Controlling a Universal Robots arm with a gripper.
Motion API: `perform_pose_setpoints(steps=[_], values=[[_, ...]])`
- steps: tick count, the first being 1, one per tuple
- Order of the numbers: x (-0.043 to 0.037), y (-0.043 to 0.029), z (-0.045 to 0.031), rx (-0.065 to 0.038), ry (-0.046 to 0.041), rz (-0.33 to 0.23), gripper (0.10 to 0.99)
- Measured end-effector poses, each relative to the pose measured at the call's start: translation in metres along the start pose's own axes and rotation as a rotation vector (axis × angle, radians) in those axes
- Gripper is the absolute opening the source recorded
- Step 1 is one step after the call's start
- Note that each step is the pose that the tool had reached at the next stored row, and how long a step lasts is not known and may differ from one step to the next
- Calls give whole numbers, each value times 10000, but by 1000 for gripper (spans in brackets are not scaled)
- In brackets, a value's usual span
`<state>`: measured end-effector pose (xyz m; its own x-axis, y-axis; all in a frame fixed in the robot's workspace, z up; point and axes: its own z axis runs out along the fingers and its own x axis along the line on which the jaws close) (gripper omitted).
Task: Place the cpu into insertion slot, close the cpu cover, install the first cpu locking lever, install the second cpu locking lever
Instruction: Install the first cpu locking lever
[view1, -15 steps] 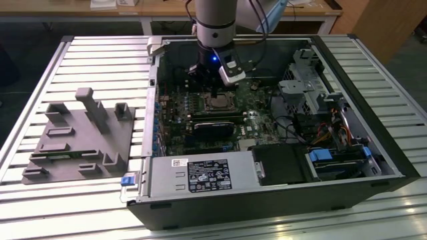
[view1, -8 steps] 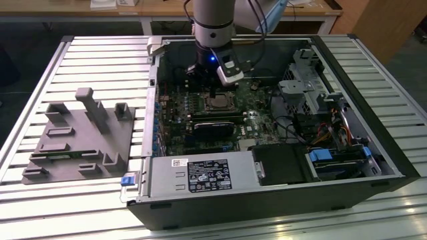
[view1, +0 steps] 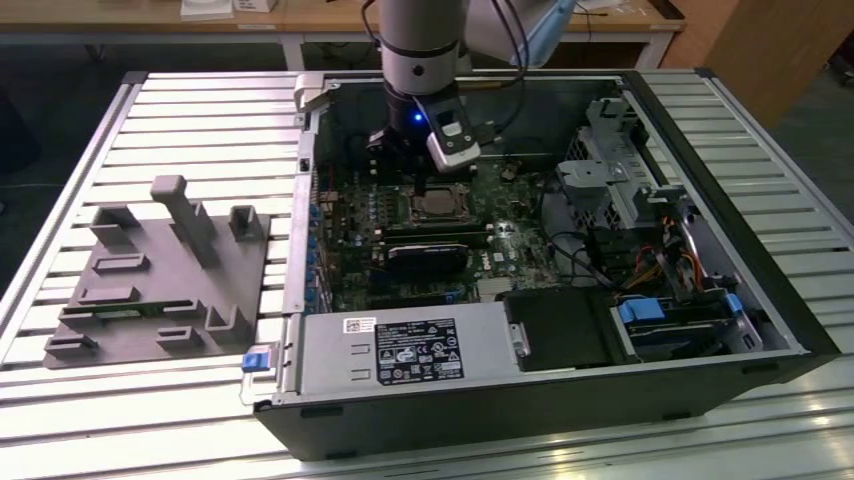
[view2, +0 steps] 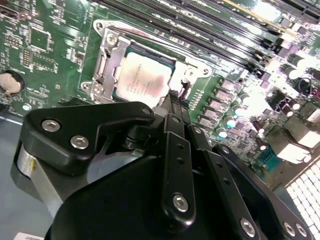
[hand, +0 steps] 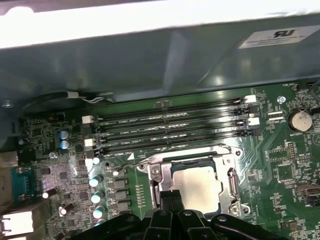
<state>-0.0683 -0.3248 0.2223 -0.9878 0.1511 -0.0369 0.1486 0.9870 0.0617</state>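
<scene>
**A:** How are the fingers held?

**B:** In both wrist views the fingers (hand: 174, 199) are pressed together tip against tip, and nothing is seen pinched between them. The gripper (view2: 174, 96) is pointed down at the rim of the insertion slot (view1: 434, 207), just beside a corner of the cpu cover (view2: 107, 57).

**A:** And where is the cpu found?

**B:** The cpu (view2: 142, 80) is seated flat in the slot. The cover is folded down around it, so its silver-tan top is seen through the cut-out. The slot is placed in the exterior view's left part of the open case (view1: 534, 410), towards the far wall. One locking lever (view2: 150, 39) is laid along the socket on the side of the memory slots (hand: 175, 125). A small dark stub just beside the fingertips may be the other lever's end, but that cannot be told.

**A:** Which step is judged to be in hand?

**B:** The lever work, since seating and covering look done.

**A:** How is it done well?

**B:** The closed tips are best used as one blunt pusher. Contact should be kept on the lever's bar and off the chip and the green board (view2: 45, 45). The bar should be pressed down and sideways until it is caught under its hook, with the cover watched for lifting. A slip off the thin bar onto small parts is the risk to be guarded against.
</scene>
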Motion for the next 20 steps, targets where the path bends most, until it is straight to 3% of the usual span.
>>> perform_pose_setpoints(steps=[12, 20], values=[[189, -28, -9, -1, -4, 0, 106], [198, -28, -31, -1, -6, 0, 106]])
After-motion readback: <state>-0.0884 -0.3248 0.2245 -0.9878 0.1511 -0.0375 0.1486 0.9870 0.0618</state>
